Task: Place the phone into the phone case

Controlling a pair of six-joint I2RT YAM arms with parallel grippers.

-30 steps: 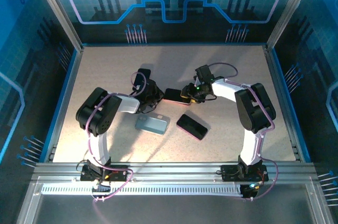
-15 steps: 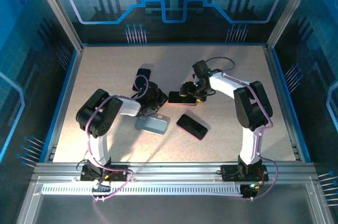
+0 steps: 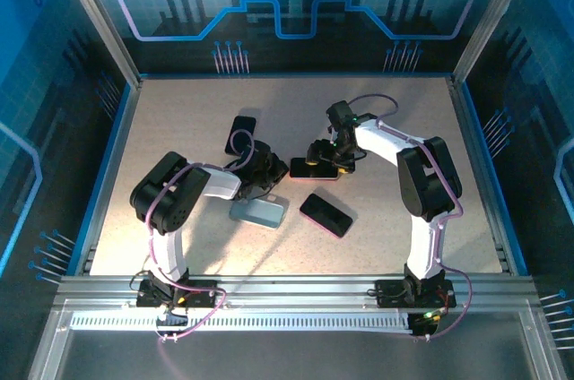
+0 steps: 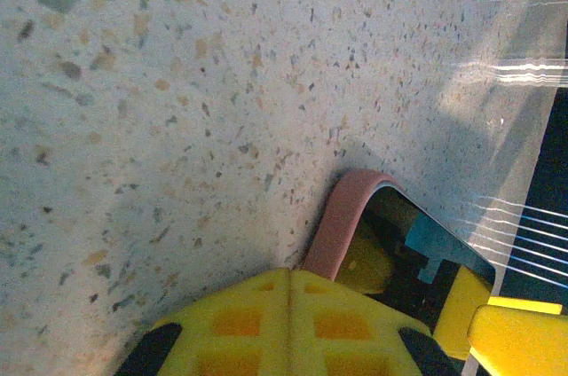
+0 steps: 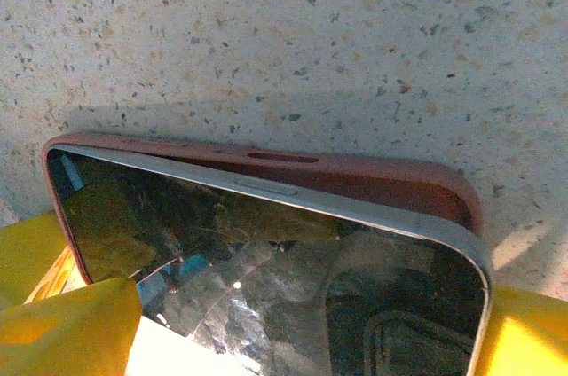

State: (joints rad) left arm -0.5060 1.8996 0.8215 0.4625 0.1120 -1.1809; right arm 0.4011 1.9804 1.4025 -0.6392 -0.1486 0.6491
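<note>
The phone (image 5: 266,252), dark glass with a silver rim, lies tilted in the pink phone case (image 5: 355,176); its far long edge stands above the case wall. My right gripper (image 5: 293,340) is open, its yellow fingers (image 5: 80,323) wide apart at the phone's two ends. In the top view the cased phone (image 3: 312,168) sits mid-table between my right gripper (image 3: 323,156) and my left gripper (image 3: 266,178). My left gripper (image 4: 288,278) is shut, holding nothing, and its tip touches the corner of the case (image 4: 342,221).
A grey-blue case (image 3: 258,211) lies just in front of the left gripper. A dark phone (image 3: 326,215) lies to its right, and another dark phone (image 3: 240,132) lies behind the left arm. Blue walls ring the table.
My right gripper's jaws have spread wider around the phone. The phone and case have slid slightly right, and my left gripper has followed to the case's left end.
</note>
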